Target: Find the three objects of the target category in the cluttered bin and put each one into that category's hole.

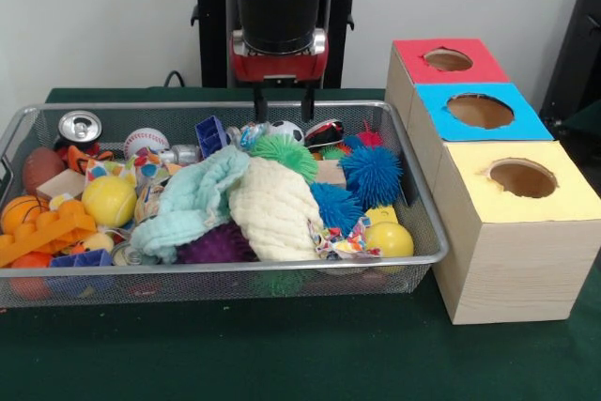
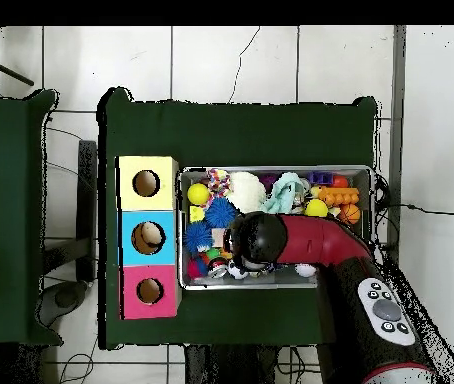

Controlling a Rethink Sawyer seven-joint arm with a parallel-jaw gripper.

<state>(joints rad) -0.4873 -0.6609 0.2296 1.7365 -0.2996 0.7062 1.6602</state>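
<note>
Right, the gripper (image 1: pixel 282 105) hangs over the wire bin (image 1: pixel 427 223), its two dark fingers (image 1: pixel 259 105) set apart with nothing between them, so it is open and empty. Just below and in front of the tips sits a small soccer ball (image 1: pixel 286 130), with a blue plastic block (image 1: pixel 212 135) to one side and a black-and-red toy (image 1: pixel 325 131) to the other. From overhead, the red and black arm (image 2: pixel 316 240) reaches across the bin from the robot's side, and its dark wrist covers the middle of the bin.

Moving outward, a green spiky ball (image 1: pixel 285 153) lies just in front of the soccer ball, and two blue spiky balls (image 1: pixel 372 176) sit beside it toward the boxes. A cream knitted cloth (image 1: pixel 274 211) and a pale mint cloth (image 1: pixel 192 199) sprawl over the centre, with a purple spiky ball (image 1: pixel 218 245) tucked under them. A yellow ball (image 1: pixel 109 200) rests on the far side of the cloths, another yellow ball (image 1: pixel 389 239) in the corner nearest the boxes. A baseball (image 1: pixel 146 142), a drinks can (image 1: pixel 80 126), a small basketball (image 1: pixel 21 212) and an orange toy brick (image 1: pixel 45 233) crowd that far end.

Beside the bin stand three wooden boxes in a row, each with a round hole on top: the red box (image 1: pixel 449 61), the blue box (image 1: pixel 480 111) and the yellow box (image 1: pixel 522 178). Overhead, something pale shows inside the blue box's hole.
</note>
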